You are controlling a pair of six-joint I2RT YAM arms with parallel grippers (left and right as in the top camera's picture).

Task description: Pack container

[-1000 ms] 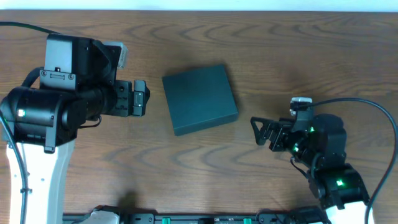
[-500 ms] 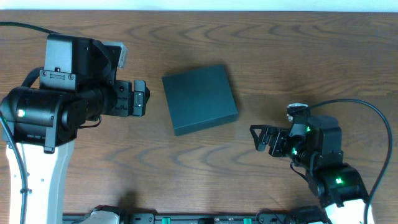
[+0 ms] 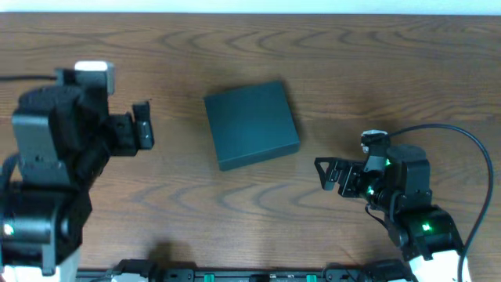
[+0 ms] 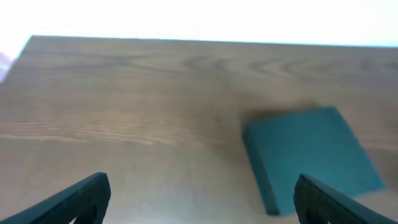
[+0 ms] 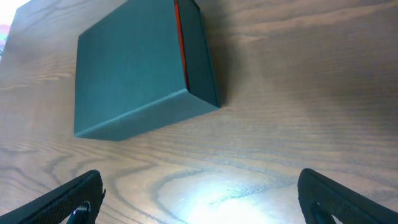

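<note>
Your container [image 3: 251, 124] lies closed mid-table [image 3: 376, 63], between your arms. Your left gripper [image 3: 145, 125] and right gripper [image 3: 321, 171] are both released, jaws spread wide, holding nothing, clear of it.

We see the overhead view evenly lit and sharp, the container [image 3: 252, 124] throwing only a faint, soft shadow. Our left wrist view is blurred throughout and washes to white beyond the table [image 4: 124, 93]. The right wrist view is crisp, with pale glare on the wood low down.
</note>
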